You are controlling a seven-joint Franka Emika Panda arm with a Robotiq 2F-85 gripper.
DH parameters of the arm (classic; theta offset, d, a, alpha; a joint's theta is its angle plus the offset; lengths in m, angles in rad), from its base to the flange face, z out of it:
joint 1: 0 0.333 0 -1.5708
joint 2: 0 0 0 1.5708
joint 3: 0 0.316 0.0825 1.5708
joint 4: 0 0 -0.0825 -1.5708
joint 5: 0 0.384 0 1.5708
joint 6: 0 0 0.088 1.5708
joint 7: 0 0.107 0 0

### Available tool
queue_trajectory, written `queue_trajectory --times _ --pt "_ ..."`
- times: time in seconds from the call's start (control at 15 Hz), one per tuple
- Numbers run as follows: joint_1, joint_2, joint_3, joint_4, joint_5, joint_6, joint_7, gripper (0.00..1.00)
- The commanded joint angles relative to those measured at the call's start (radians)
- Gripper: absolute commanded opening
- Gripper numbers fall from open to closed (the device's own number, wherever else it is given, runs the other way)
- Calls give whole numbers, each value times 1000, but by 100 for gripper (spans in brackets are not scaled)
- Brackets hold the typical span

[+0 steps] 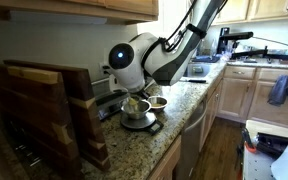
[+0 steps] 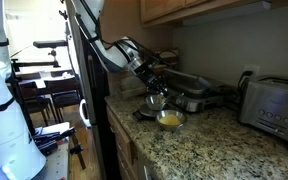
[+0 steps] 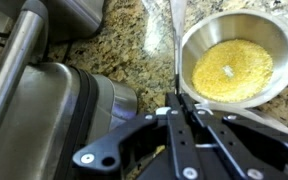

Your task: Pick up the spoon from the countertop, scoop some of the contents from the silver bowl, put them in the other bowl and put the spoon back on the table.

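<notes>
Hand (image 3: 176, 102) clamped on spoon (image 3: 174, 40), beside silver bowl (image 3: 280, 34) of yellow grains (image 3: 229, 70), granite countertop (image 3: 134, 45)

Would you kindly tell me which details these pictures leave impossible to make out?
- Wrist view: the thin pale spoon held in the shut black claw; its far end is cut off by the top edge.
- Exterior view: the small round metal bowl under the claw; contents too small and blurred.

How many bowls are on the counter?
2. One bowl with yellow grains sits near the countertop edge; the second bowl sits just behind it. The arm could hide more.
</notes>
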Motion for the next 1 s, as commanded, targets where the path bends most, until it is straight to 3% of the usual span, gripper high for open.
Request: queue_trajectory --times 0.0,0.6,0.93 --pt "11 -49 0 -64 -115 -19 150 3" --pt "15 -86 15 -146 -291 -62 385 3" --pt "30 -106 39 -202 -398 -145 532 3"
